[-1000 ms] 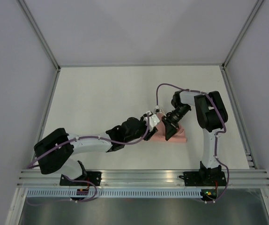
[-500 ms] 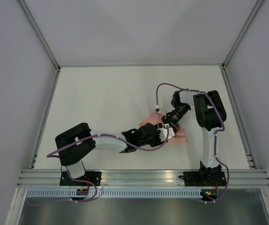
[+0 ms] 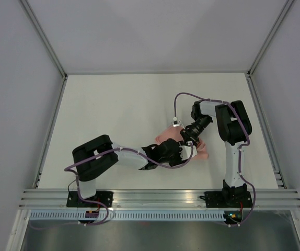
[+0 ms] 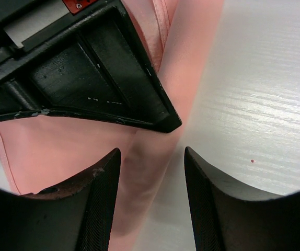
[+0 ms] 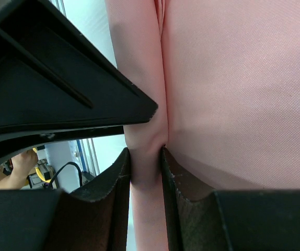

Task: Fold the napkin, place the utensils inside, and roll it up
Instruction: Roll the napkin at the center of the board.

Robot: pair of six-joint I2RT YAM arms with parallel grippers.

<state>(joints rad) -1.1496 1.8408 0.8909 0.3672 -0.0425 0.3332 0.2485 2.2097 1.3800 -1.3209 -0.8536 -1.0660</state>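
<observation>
The pale pink napkin lies bunched and partly rolled on the table between the two grippers. My right gripper is shut on a rolled fold of the napkin, which is pinched between its fingers. My left gripper is open and sits low over the napkin's rolled edge, its jaws straddling the fold right beside the right gripper's finger. The left gripper's finger also shows in the right wrist view. No utensils are in view.
The white table is walled by white panels at the back and sides. An aluminium rail runs along the near edge, carrying both arm bases.
My left arm has shifted slightly and come down at the near side of the napkin, ending beside the right gripper. The right gripper has stayed put, holding the napkin.
</observation>
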